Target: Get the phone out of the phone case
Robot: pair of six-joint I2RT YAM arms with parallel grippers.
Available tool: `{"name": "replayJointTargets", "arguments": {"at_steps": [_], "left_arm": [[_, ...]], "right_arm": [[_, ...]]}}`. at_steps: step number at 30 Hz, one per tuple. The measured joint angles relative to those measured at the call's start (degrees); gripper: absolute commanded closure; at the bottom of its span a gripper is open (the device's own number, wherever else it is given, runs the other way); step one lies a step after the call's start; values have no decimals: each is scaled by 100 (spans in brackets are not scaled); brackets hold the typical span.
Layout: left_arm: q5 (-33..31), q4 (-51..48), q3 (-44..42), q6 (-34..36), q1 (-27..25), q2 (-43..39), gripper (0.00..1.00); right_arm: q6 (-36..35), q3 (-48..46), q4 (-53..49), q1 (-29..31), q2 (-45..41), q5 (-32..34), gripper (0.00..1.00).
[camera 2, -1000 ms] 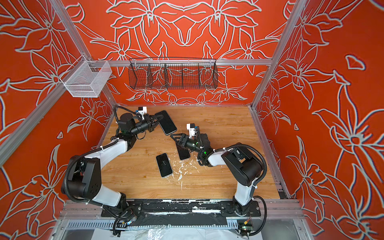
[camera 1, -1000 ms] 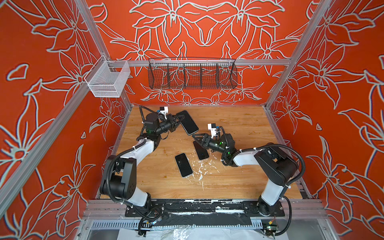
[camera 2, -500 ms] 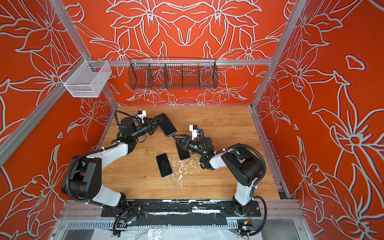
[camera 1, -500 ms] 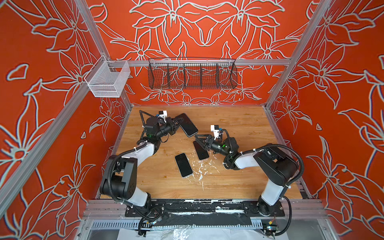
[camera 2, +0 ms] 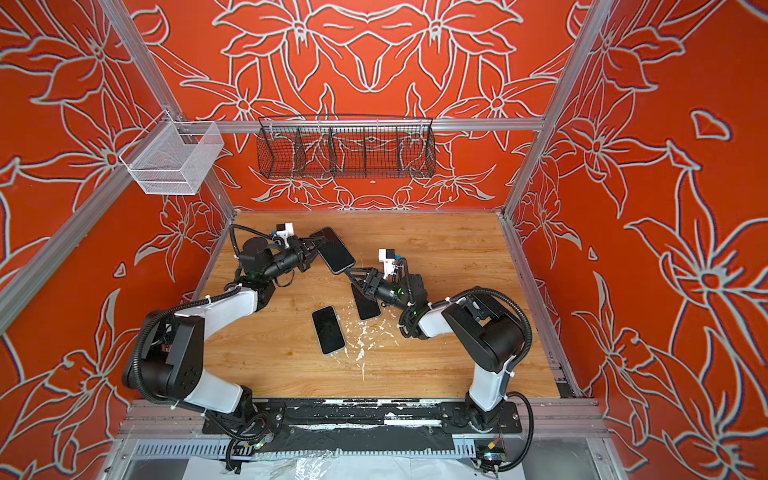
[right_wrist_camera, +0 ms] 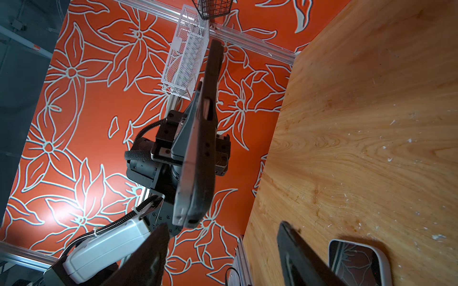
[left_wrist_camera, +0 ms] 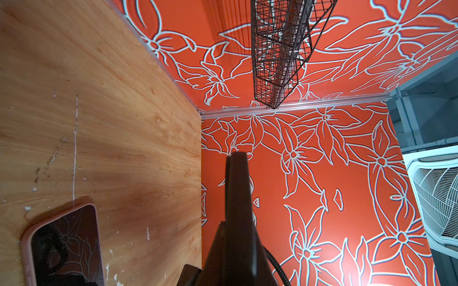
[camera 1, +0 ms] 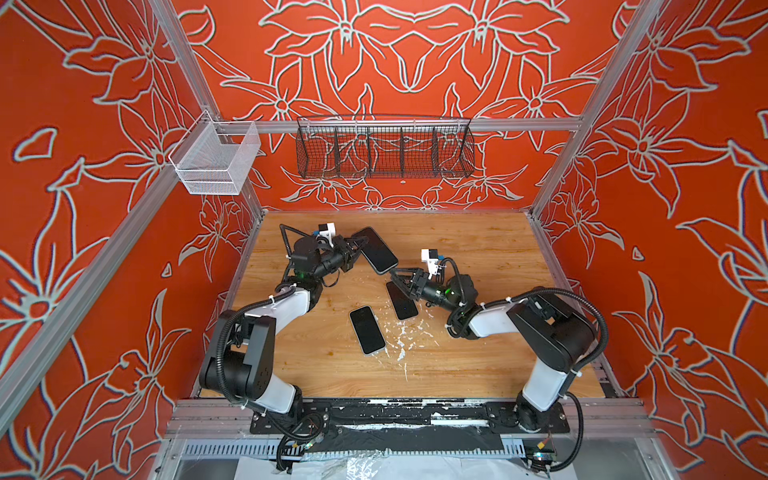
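So the whole thing hinges on how the phone [camera 1: 377, 250] sits relative to the two arms. The left pincer [camera 1: 356, 248] is clamped on one end and holds it in the air above the worktop [camera 1: 478, 257], toward the back edge and a bit left of the middle. The case is on it as far as I can see.

In both top views the long axis runs on a slant from the left pincer toward the front right. That puts the free end just beside the right pincer [camera 1: 397, 277], which has its jaws apart with nothing between them.

From the right wrist view the phone [right_wrist_camera: 198, 153] is edge-on, a grey layer against a dark one, and it sits roughly in line with the gap between the fingers [right_wrist_camera: 151, 255]. I can't tell whether the case has started to part at that end.

My guess is that the right arm is the one to work the free end, since it's far nearer.

The dark handset [camera 1: 402, 300] and pale handset [camera 1: 367, 330] lie flat mid-worktop, below the right pincer and clear of it.
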Motion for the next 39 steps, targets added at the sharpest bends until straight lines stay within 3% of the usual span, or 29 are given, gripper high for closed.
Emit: {"name": "replayJointTargets", "arguments": {"at_steps": [39], "left_arm": [[-190, 28, -109, -439, -85, -304, 100]], "right_arm": [[0, 50, 326, 0, 55, 4, 30]]}}
